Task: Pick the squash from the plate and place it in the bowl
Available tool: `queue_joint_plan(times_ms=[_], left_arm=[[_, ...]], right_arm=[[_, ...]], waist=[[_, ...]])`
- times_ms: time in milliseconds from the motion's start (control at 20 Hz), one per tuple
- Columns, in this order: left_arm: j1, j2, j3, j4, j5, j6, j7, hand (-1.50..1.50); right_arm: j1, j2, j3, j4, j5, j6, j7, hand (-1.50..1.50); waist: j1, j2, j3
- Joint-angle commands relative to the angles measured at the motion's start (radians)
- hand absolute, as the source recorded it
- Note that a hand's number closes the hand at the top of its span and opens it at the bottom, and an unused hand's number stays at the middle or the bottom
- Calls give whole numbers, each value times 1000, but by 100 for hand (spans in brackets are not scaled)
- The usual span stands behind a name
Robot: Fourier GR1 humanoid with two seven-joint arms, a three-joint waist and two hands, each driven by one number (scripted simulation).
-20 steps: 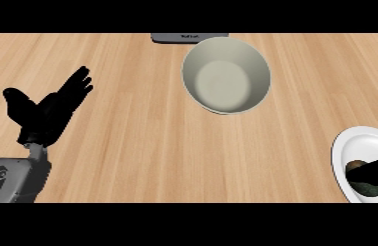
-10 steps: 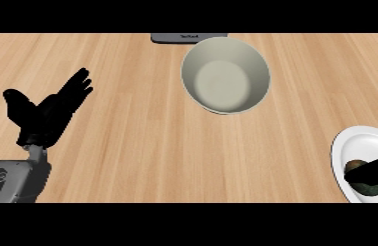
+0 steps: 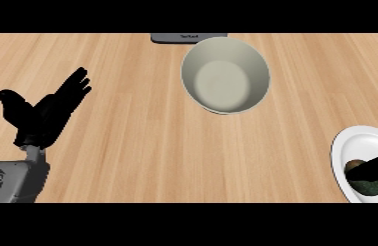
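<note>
A white plate is cut off by the right edge of the head view. On it lies the dark green squash with a tan end. A black shape at the very edge, seemingly part of my right hand, lies over the squash's top; too little of it shows to tell its grip. The pale grey-green bowl stands empty at the upper middle of the wooden counter, well to the upper left of the plate. At the left edge my left hand rests open, fingers up, far from both.
A dark grey flat object lies just behind the bowl at the counter's far edge. Bare wood stretches between the bowl and the plate.
The black shape over the squash has shifted slightly at the right edge. The left hand, bowl and plate have stayed where they were.
</note>
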Motion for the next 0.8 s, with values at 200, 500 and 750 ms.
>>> queue_joint_plan(times_ms=[200,500,750], left_arm=[[25,-44,-15,-46,-51,9,22,0],[-2,-27,54,-46,-17,-36,60,0],[13,-98,10,-26,-97,0,13,0]], right_arm=[[-27,28,-41,58,3,87,72,-150],[-12,99,-37,157,95,52,-20,-150],[-13,141,-45,224,146,32,-67,-150]], waist=[[0,-1,0],[-1,-1,0],[-1,0,0]])
